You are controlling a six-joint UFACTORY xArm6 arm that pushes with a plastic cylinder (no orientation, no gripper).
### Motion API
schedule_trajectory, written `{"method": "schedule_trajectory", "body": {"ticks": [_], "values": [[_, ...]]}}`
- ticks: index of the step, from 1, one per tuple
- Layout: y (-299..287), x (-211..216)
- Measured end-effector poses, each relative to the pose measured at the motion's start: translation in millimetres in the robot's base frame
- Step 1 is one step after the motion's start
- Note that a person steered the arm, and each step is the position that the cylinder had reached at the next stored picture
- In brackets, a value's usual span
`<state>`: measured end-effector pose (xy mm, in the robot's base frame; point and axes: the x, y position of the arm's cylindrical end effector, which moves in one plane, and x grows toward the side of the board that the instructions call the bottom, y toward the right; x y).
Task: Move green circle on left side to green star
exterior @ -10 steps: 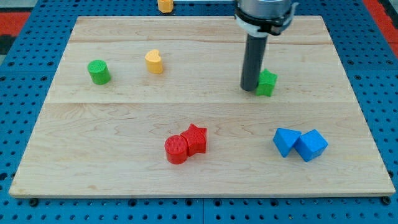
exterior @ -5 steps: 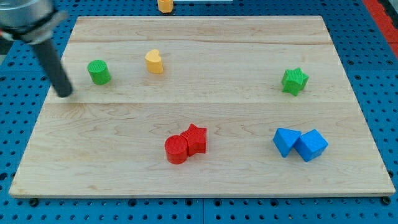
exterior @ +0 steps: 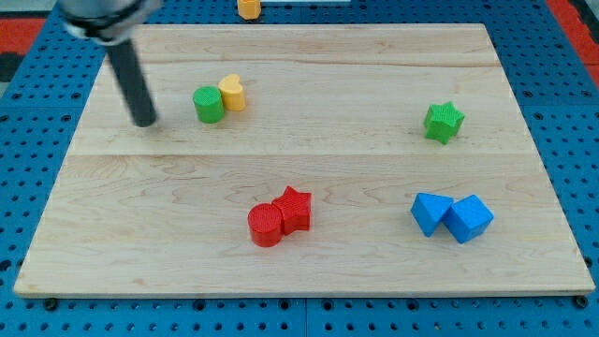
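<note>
Eight blocks in all. Two are green: a green circle (exterior: pixel 209 104) and a green star (exterior: pixel 444 122). Two are red: a red circle (exterior: pixel 265 226) and a red star (exterior: pixel 295 208). Two are blue: a blue block (exterior: pixel 430 212) and a blue cube (exterior: pixel 468 219). Two are yellow: a yellow block (exterior: pixel 232 93) and a second yellow block (exterior: pixel 248 7) beyond the far edge. One wooden worktop (exterior: pixel 356 75) carries seven of them.
</note>
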<state>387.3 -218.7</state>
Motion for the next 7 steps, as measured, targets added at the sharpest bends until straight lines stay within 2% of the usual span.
{"method": "schedule_trajectory", "body": {"ticks": [1,2,4,5,6,7], "values": [[82.5,-31.7],[147.7,-25.2],[237.8,1.3],[206.6,36.1],[253.9,30.9],[316.4,-2.8]]}}
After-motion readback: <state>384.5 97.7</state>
